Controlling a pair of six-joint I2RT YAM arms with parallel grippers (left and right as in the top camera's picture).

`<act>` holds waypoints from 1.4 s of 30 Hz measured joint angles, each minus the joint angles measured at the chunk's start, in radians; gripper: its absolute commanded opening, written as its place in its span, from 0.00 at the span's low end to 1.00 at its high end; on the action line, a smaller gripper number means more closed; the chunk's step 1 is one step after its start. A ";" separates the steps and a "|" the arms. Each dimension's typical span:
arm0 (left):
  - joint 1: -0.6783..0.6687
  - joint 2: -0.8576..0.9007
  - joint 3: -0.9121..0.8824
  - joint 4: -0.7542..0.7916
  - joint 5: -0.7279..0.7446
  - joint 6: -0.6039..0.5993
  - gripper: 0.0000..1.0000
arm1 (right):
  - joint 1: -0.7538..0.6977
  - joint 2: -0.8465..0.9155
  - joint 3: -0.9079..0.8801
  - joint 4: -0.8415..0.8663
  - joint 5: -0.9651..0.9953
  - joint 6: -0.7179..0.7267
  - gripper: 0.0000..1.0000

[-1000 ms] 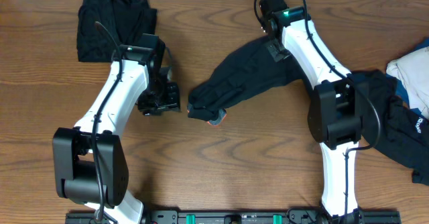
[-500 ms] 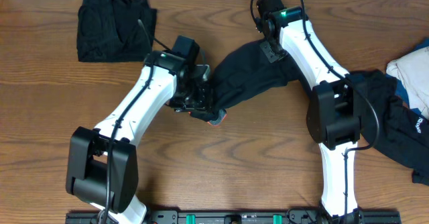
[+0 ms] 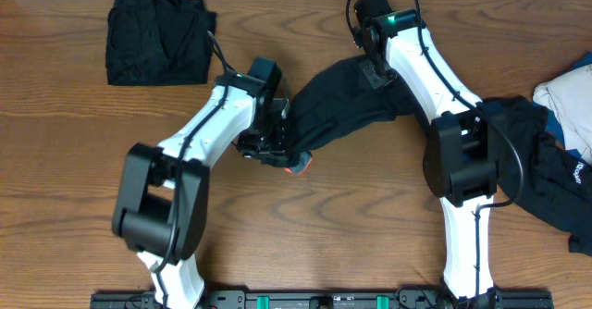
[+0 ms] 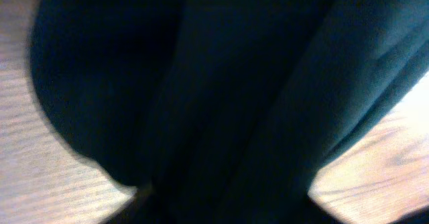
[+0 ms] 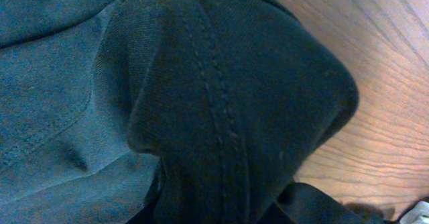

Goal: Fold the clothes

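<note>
wood-grain tabletop (image 3: pixel 351 226) fills the overhead view. the long black trouser piece (image 3: pixel 342 105) lies slantwise across its middle, and a coral-red band (image 3: pixel 298 166) peeks out at its lower left end.

the left tool (image 3: pixel 268 145) sits right at that lower end, on or just over the cloth. its wrist view is all dark, blurred fabric with no fingers showing, so i cannot tell whether it is apart or clamped. the right tool (image 3: pixel 374 71) is at the upper right end of the same piece. its wrist view shows a bunched, seamed fold close up, but not the fingers, so its state cannot be told either.

a folded black garment (image 3: pixel 153 31) lies at the far left corner. a heap of black cloth (image 3: pixel 541 175) and white cloth (image 3: pixel 566 101) lies at the right edge, the black cloth reaching under the right arm to the long piece.

the likely trouble is a shallow pinch. if either tool takes only the top layer, the layers would part on lifting and the fold would land crooked. uneven pulling between the two ends could twist the piece or drag it into a bunch. the rumpled band end may also tuck under and spoil the edge.
</note>
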 measured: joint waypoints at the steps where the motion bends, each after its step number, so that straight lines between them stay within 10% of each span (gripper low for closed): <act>1: 0.000 0.015 0.000 0.000 -0.007 -0.005 0.19 | 0.000 0.000 0.000 0.000 0.002 0.000 0.22; 28: 0.404 0.039 0.000 -0.069 -0.228 -0.013 0.09 | -0.103 0.000 0.000 0.045 0.090 0.019 0.19; 35: 0.407 0.039 0.000 -0.069 -0.234 0.001 0.09 | -0.083 0.000 0.000 0.054 -0.174 -0.033 0.48; 42: 0.407 0.039 0.000 -0.069 -0.234 0.006 0.09 | -0.040 0.000 0.000 0.080 -0.370 -0.097 0.48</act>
